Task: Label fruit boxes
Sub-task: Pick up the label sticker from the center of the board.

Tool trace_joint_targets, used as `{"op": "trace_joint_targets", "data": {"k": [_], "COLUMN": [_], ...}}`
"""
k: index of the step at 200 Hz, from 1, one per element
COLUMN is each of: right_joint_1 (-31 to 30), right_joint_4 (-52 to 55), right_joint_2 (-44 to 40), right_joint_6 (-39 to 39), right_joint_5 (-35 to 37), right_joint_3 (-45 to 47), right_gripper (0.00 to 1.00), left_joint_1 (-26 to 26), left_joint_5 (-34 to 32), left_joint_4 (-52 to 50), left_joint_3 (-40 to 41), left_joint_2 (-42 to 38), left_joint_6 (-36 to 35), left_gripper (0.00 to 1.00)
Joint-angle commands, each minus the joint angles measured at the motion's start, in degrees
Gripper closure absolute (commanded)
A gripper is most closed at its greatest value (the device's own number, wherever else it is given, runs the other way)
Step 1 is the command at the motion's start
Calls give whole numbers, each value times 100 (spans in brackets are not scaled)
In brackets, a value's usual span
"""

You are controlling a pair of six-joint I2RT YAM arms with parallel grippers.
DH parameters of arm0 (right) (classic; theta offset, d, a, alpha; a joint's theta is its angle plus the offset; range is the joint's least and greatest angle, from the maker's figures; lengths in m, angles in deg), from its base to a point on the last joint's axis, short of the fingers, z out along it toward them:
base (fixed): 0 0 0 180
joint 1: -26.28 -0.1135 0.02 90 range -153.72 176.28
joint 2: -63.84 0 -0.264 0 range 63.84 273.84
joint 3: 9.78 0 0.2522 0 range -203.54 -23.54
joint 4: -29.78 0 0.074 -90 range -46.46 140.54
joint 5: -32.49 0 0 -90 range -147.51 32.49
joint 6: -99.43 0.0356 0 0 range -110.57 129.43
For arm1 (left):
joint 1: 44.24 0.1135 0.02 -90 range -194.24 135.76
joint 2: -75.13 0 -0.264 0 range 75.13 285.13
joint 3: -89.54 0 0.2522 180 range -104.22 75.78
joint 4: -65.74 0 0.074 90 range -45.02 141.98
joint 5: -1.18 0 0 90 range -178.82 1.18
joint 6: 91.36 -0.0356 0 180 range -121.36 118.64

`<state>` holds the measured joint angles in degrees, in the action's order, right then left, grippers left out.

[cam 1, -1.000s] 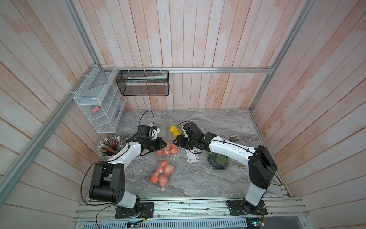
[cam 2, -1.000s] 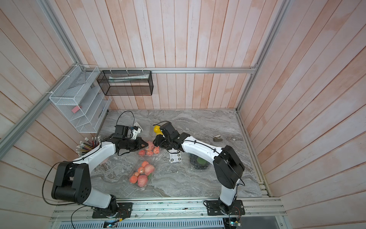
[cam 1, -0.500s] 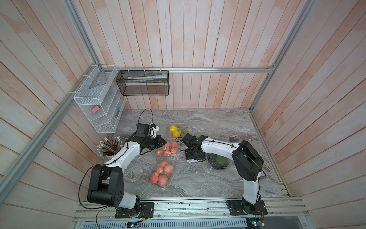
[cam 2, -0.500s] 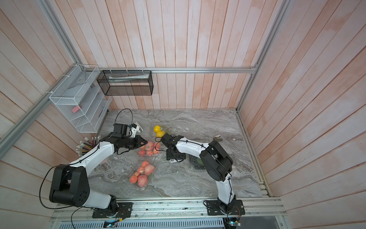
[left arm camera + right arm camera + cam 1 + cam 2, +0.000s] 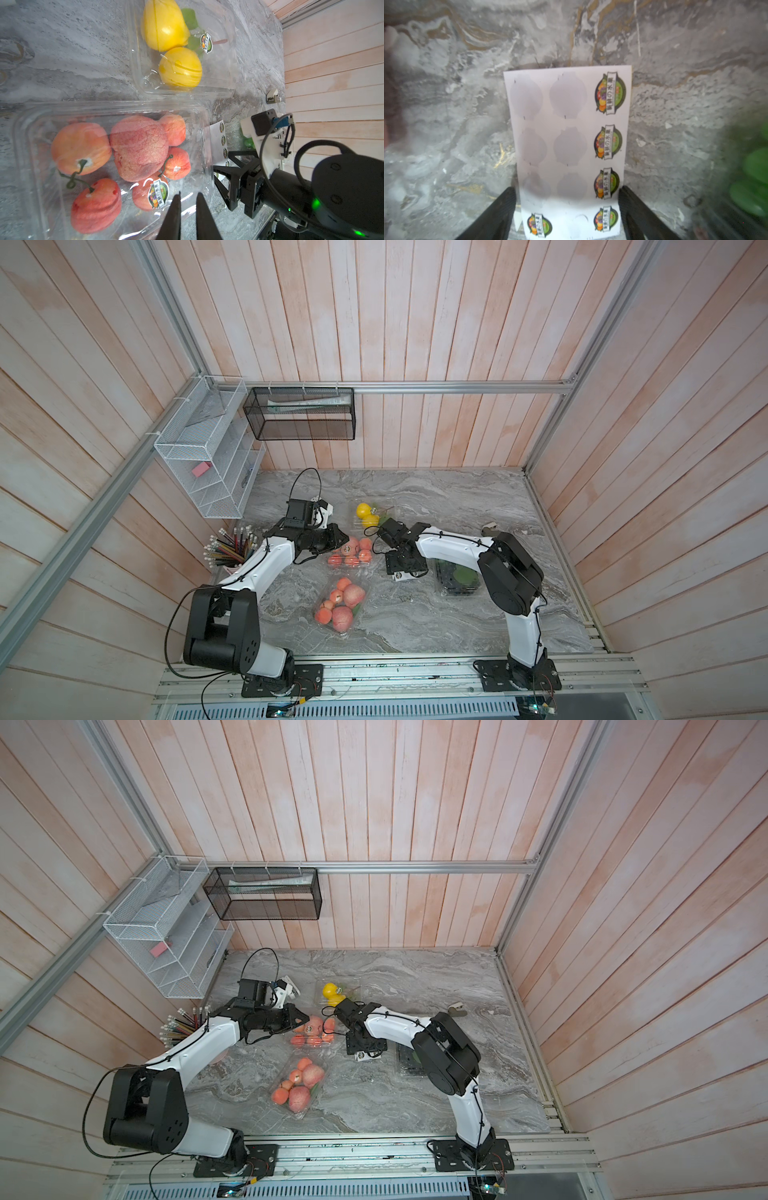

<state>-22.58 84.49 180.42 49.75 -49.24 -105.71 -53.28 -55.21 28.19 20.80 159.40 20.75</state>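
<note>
Four clear fruit boxes lie on the marble table. The yellow-fruit box [image 5: 368,514] [image 5: 180,47] carries a round sticker [image 5: 206,43]. The middle apple box [image 5: 351,553] [image 5: 114,162] has a sticker [image 5: 158,194] on its lid. My left gripper [image 5: 188,195] [image 5: 343,538] hovers just over that lid beside the sticker, with a narrow empty gap between its fingers. A second apple box [image 5: 340,605] lies nearer the front. The grape box [image 5: 457,578] sits under my right arm. My right gripper [image 5: 566,188] [image 5: 405,568] is open, its fingers on either side of the white sticker sheet [image 5: 569,145].
A cup of pencils [image 5: 230,549] stands at the table's left edge by the left arm. A white wire rack [image 5: 208,456] and a black mesh basket [image 5: 301,414] hang on the walls. A small beige object [image 5: 490,527] lies far right.
My right gripper has moved from the right end of the middle apple box down to the sticker sheet and opened wider. The left gripper has stayed over the middle apple box.
</note>
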Motion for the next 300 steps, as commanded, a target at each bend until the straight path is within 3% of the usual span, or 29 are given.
{"op": "trace_joint_targets", "data": {"k": [1,13,36,60,118,143,175,207,245,300], "right_joint_1": [29,27,27,31,46,81,179,419,585,769], "right_joint_4": [183,89,-40,-155,-1052,-1722,-2808,-4478,-6054,-6598], "right_joint_2": [287,287,274,168,-844,-1481,-2437,-3633,-4673,-4855], "right_joint_6": [-61,-68,-33,-15,-57,-20,-11,109,-192,-358], "right_joint_5": [147,92,5,-11,-41,-214,-636,-1261,-1914,-3176], "right_joint_3": [47,149,318,443,998,1511,2288,3368,4228,4294], "right_gripper": [20,24,41,53,69,72,73,76,77,77], "left_joint_1": [-26,-23,-18,-19,-74,-143,-333,-786,-1251,-1721], "left_joint_5": [-73,-65,-73,-65,227,653,1593,2248,2526,2631], "left_joint_4": [-17,-10,2,-1,398,982,2760,4655,6139,6885], "left_joint_3": [-63,-63,-71,-70,182,498,1364,2152,2573,2385], "left_joint_2": [-18,-14,-14,-1,-154,-318,-655,-967,-1049,-846], "left_joint_6": [-57,-50,-49,-74,-91,-11,264,410,512,447], "left_gripper": [83,83,83,83,83,83,82,72,65,61]}}
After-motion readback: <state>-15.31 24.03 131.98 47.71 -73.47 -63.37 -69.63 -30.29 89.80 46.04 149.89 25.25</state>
